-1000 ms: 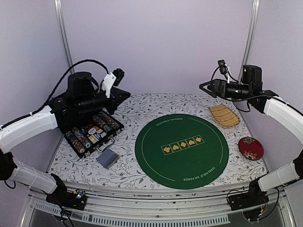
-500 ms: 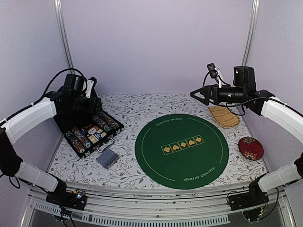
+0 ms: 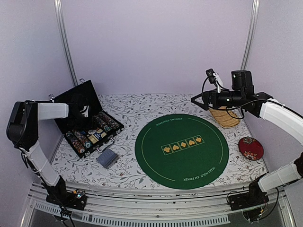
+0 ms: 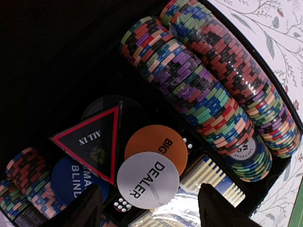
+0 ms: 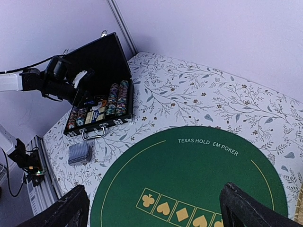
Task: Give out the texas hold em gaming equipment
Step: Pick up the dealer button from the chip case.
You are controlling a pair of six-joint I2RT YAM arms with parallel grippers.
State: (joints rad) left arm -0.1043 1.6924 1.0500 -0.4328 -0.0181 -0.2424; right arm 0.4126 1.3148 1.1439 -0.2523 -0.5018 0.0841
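Inside black case [image 5: 102, 56], right ahead of spread left claw [image 4: 151, 215]: DEALER disc [image 4: 148, 179], chip rows [image 4: 208, 90] beside. Drop straight, pinch disc rim, stay clear of rows imo. Empty right claw [image 5: 158, 213] spread too, far from case.

The 2 arms [image 3: 284, 113] have white shells, black joints, black hands [image 3: 195, 100] and cables.

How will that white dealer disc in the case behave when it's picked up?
The white DEALER disc looks thin and glossy: probably stiff, light, slippery. It rests overlapping the orange BIG disc, so it may slide rather than lift.
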